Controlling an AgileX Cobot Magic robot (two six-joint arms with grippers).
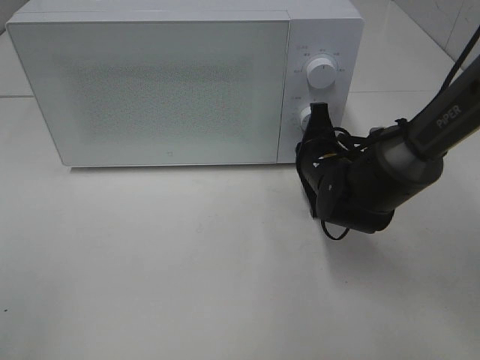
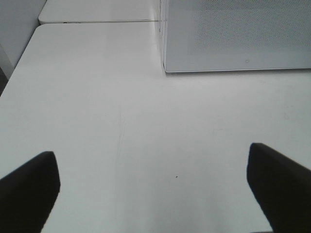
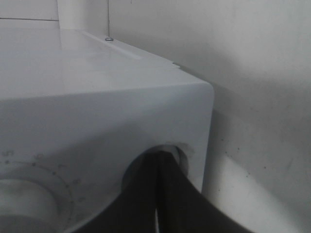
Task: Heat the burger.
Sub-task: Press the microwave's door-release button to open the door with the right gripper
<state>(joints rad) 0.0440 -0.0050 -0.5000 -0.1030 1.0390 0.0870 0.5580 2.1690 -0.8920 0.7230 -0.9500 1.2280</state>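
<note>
Our right gripper (image 1: 321, 114) has its jaws pressed together, tips at the door button of the microwave (image 1: 150, 90). Our left gripper (image 2: 155, 194) hangs wide open, holding nothing, over the table (image 2: 146, 121). The door (image 1: 112, 45) is closed and the burger is nowhere in view. We judge loading is not done, and opening the door comes next.

White microwave (image 1: 324, 30), dotted grey door (image 1: 150, 90), black right hand (image 1: 321, 112)
</note>
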